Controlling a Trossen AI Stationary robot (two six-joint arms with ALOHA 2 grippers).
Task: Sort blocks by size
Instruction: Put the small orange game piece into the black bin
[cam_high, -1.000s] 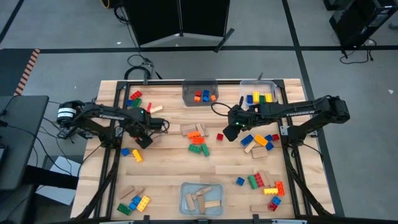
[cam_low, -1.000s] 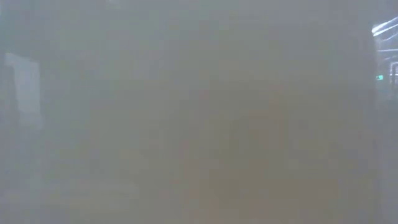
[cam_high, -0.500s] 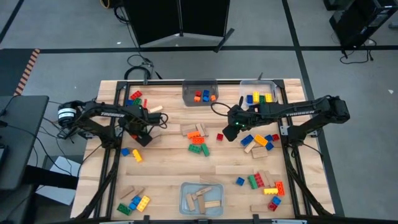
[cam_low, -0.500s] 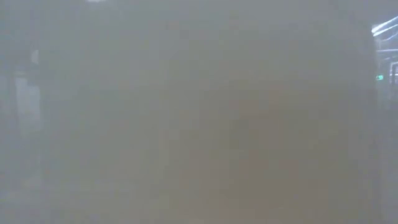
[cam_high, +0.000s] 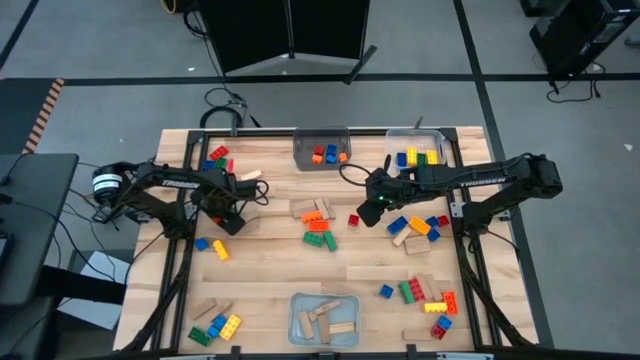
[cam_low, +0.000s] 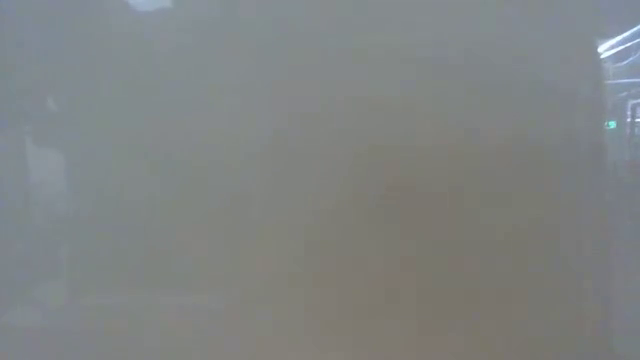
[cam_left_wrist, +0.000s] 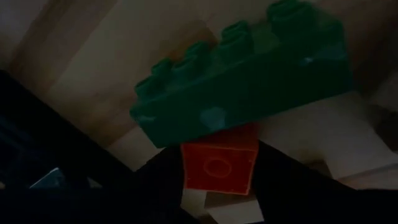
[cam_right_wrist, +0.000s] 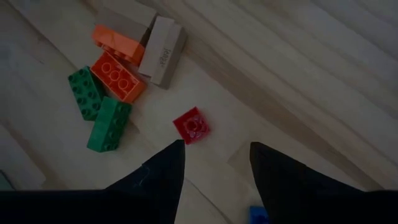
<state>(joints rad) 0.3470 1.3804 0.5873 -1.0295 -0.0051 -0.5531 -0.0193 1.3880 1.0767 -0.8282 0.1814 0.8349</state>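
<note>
The left gripper (cam_high: 240, 190) is seen over the tabletop (cam_high: 270, 260) left of the central cluster of blocks; in the left wrist view a small red block (cam_left_wrist: 217, 165) sits between its dark fingers (cam_left_wrist: 298, 186), directly under a long green block (cam_left_wrist: 242, 78), but whether the red block is pinched cannot be told. The right gripper (cam_high: 372, 210) is held with its fingers (cam_right_wrist: 165, 171) spread and nothing between them, just right of a small red square block (cam_high: 353, 219), which lies flat on the wood. The central cluster (cam_high: 318, 228), made up of tan, orange, red and green blocks, lies between the two grippers. Three clear bins are set relative to that cluster: one toward the far edge holding small coloured blocks (cam_high: 322, 152), one to the far right holding yellow, blue and green blocks (cam_high: 418, 150), and one at the near edge holding tan wooden blocks (cam_high: 324, 318). Further loose blocks are scattered right of the cluster (cam_high: 420, 228). The low view is fogged and shows nothing.
</note>
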